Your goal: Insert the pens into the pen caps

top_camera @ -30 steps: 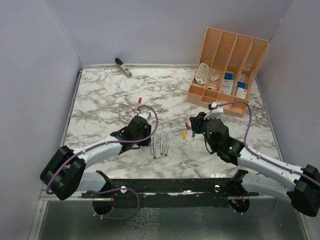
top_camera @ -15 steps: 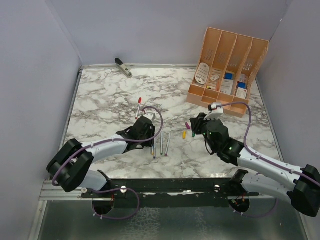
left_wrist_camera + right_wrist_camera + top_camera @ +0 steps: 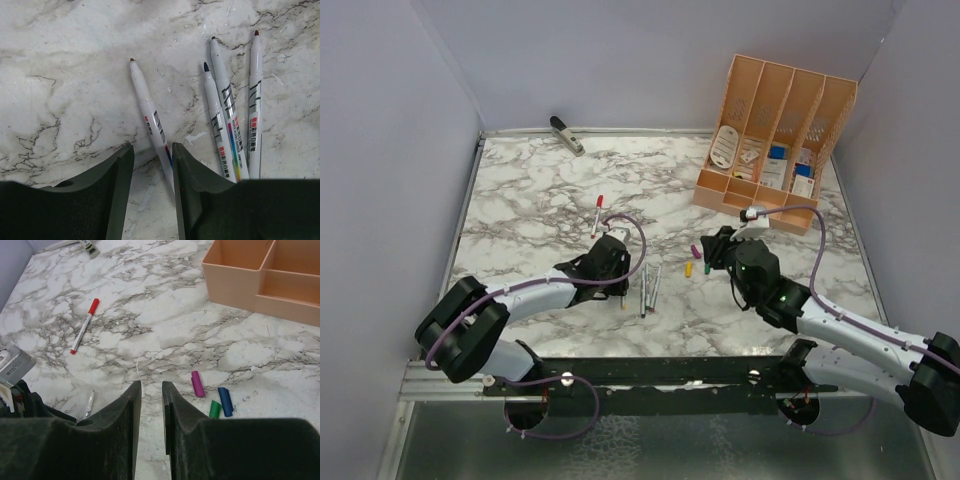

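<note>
Left wrist cam: my left gripper (image 3: 151, 150) is partly open and not clamped on anything. The yellow-tipped pen (image 3: 150, 117) lies flat on the marble table (image 3: 60, 75) with its back end running into the gap between the jaws, close to one finger. Just beside it are the other three bare pens (image 3: 227, 110), roughly parallel and tips uncovered.

On the right wrist cam, my right gripper (image 3: 151, 390) has only a narrow slot between the fingers, with nothing in it.

Using the orange organizer (image 3: 720, 188) as the landmark, the loose caps sit on its near side, toward the arm bases: magenta cap (image 3: 198, 383), blue cap (image 3: 224, 401), green cap (image 3: 215, 410) and yellow cap (image 3: 687, 269), all close together. The four bare pens are further left of the organizer than the caps. The red-capped pen (image 3: 83, 326) lies alone, well off to the organizer's left.

So I'd call it one pen done out of five. Four pens and four caps are left, and the yellow one looks like it's about to get picked up.
</note>
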Motion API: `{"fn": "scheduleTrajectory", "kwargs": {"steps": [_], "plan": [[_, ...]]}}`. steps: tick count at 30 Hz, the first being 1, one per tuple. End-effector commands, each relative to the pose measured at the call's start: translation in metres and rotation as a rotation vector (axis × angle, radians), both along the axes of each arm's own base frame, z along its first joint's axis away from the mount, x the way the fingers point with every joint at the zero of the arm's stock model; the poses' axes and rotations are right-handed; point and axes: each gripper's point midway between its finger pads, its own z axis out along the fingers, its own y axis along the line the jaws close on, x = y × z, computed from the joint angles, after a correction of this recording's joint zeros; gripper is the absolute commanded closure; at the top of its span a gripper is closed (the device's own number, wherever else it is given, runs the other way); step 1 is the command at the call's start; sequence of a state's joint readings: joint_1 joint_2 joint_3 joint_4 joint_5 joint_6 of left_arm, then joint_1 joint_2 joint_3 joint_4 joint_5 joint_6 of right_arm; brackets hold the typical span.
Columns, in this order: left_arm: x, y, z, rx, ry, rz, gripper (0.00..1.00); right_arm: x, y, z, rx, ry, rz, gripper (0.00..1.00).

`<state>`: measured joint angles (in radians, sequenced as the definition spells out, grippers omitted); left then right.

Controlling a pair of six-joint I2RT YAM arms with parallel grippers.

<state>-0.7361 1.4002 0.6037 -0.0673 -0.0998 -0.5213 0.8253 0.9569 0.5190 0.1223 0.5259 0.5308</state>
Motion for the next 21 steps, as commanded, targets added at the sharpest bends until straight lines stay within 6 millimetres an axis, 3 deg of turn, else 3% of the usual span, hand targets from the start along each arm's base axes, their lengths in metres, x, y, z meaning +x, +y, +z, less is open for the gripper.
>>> {"fn": "scheduleTrajectory", "kwargs": {"steps": [1, 10, 17, 21], "plan": [[-0.015, 0.013, -0.009, 0.044, 0.04, 0.03, 0.61, -0.003, -0.002, -0.002, 0.024, 0.011, -0.004, 0.77], [-0.038, 0.019, -0.031, 0.198, 0.117, 0.022, 0.62, -0.006, -0.003, 0.002, 0.049, 0.018, -0.004, 0.77], [-0.058, 0.012, -0.048, 0.279, 0.163, -0.018, 0.79, -0.011, -0.007, 0.012, 0.083, 0.005, -0.004, 0.77], [-0.071, 0.014, -0.059, 0.316, 0.192, -0.022, 0.8, -0.012, -0.009, 0.018, 0.091, -0.004, -0.01, 0.77]]}}
